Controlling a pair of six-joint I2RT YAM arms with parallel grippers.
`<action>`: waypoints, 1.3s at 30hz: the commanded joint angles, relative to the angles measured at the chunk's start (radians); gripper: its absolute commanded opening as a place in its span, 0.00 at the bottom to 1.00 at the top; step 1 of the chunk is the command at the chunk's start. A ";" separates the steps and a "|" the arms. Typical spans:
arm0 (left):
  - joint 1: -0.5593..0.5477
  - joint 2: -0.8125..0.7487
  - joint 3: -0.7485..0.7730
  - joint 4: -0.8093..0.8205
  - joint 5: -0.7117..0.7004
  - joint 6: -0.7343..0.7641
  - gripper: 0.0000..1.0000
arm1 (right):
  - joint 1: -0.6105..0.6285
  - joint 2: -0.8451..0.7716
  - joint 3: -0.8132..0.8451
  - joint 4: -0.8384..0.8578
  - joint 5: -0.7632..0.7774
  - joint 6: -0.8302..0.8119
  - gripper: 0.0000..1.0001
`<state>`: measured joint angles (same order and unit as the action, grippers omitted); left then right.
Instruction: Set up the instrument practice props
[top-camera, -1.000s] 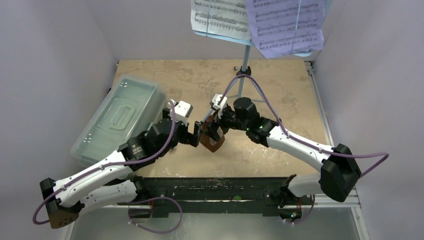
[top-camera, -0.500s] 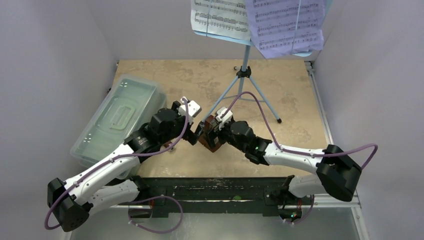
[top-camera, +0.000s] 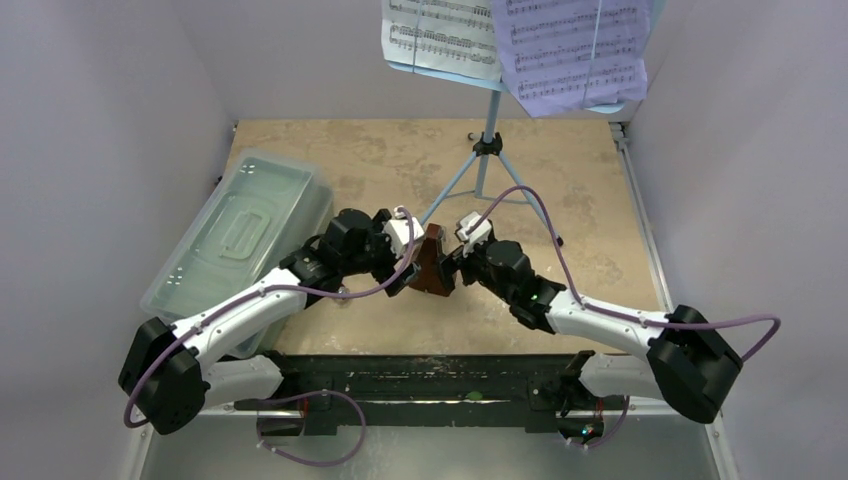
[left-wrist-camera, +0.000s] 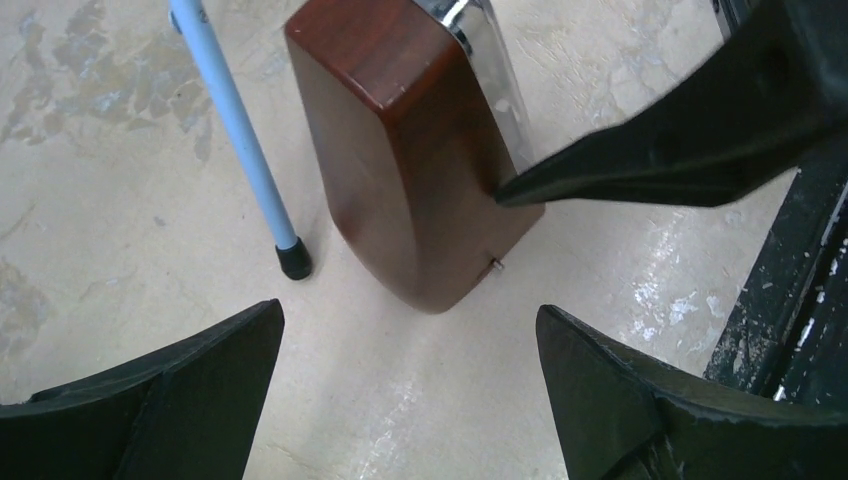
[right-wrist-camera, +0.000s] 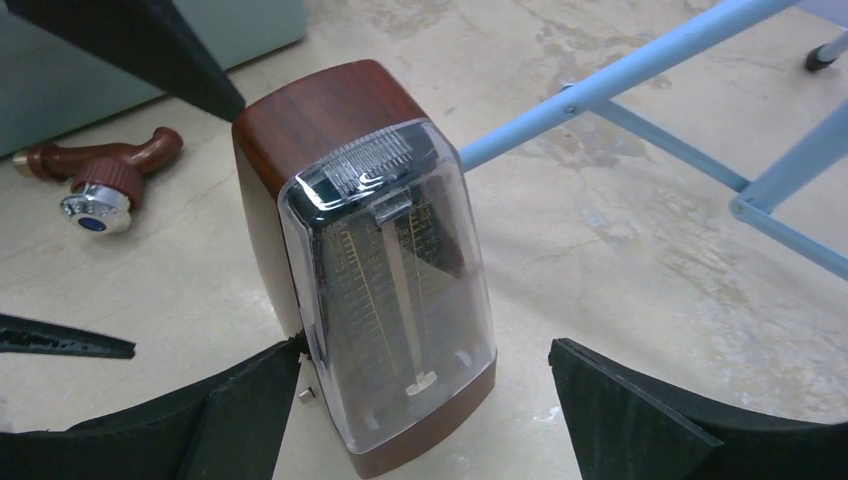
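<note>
- Far left: clear box (top-camera: 235, 245), lid on, lies slantwise by the left wall; the left arm passes just beside its near-right corner, so there is little room to swing that way
- Left gripper (left-wrist-camera: 408, 308): jaws released and spread wide, nothing between them; the tips sit just short of the metronome, well above the table (top-camera: 590, 200)
- Small brown piece (right-wrist-camera: 100, 180) with a chrome cap lies on the table left of the metronome, near the box; its purpose cannot be told
- Centre: metronome (right-wrist-camera: 385, 290) stands upright on its base with the clear cover on, just near of the stand's near-left foot and apart from it
- Right gripper (right-wrist-camera: 422, 350): jaws released, wide, straddling the metronome's base; one finger is close at its side, the other well apart, so no grasp
- Music stand (top-camera: 487, 150) stands on its three legs at the far side; white page (top-camera: 440, 38) and lilac page (top-camera: 570, 50) rest side by side on its desk
- Judgement: set-up looks all but finished, with stand, pages and metronome placed; what is left is backing both arms off without tipping the metronome
- Room: stand legs crowd the far side and the dark rail (top-camera: 430, 370) bounds the near edge; open table lies to the right
</note>
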<state>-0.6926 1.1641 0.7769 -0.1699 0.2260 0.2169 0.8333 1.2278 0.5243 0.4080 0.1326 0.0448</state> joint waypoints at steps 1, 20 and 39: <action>0.008 -0.020 0.002 0.082 0.105 0.088 0.97 | -0.017 -0.050 -0.001 -0.055 0.040 0.015 0.99; 0.136 0.204 0.116 0.215 0.491 0.291 1.00 | -0.024 -0.293 -0.135 0.048 -0.128 0.018 0.99; 0.133 0.391 0.119 0.312 0.653 0.269 0.88 | -0.179 -0.358 -0.227 0.262 -0.375 0.027 0.99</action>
<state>-0.5583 1.5356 0.8612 0.1184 0.8246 0.4618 0.7204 0.8932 0.3141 0.5583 -0.1642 0.0769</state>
